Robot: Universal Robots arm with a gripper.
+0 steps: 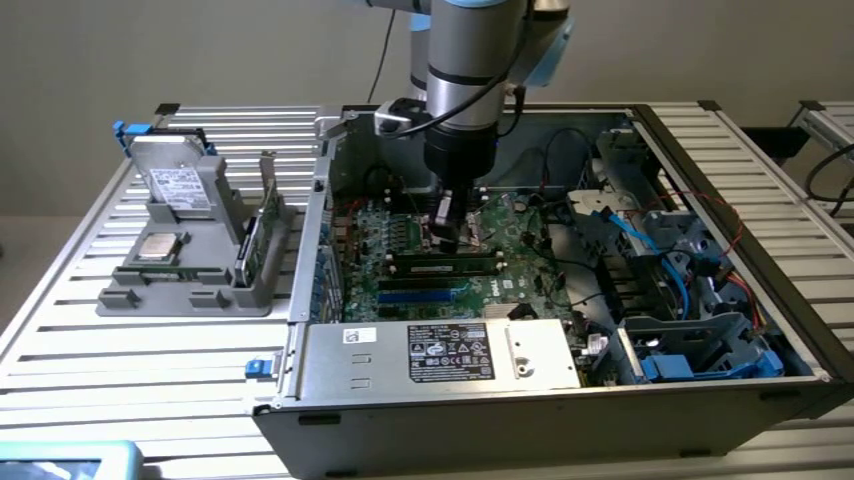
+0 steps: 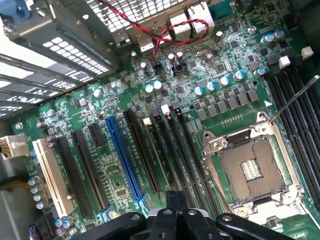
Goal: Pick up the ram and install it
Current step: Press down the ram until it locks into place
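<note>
The claw (image 1: 449,232) — pressed together, pinching nothing visible — hovers just over the ram (image 1: 446,267), which lies in its slot directly below. Pressing off-centre could leave one end unlatched — or stress the board (image 2: 200,85).

Your exterior view looks down from high up and far back at the whole open computer case (image 1: 561,330) on the tabletop (image 1: 80,330). Your wrist view sits very close above the green motherboard (image 2: 200,100). Both views share that board.

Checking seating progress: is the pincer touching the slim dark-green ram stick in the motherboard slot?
Cannot tell. In the exterior view the pincer hangs directly above the ram stick, but no contact or gap shows plainly.
</note>
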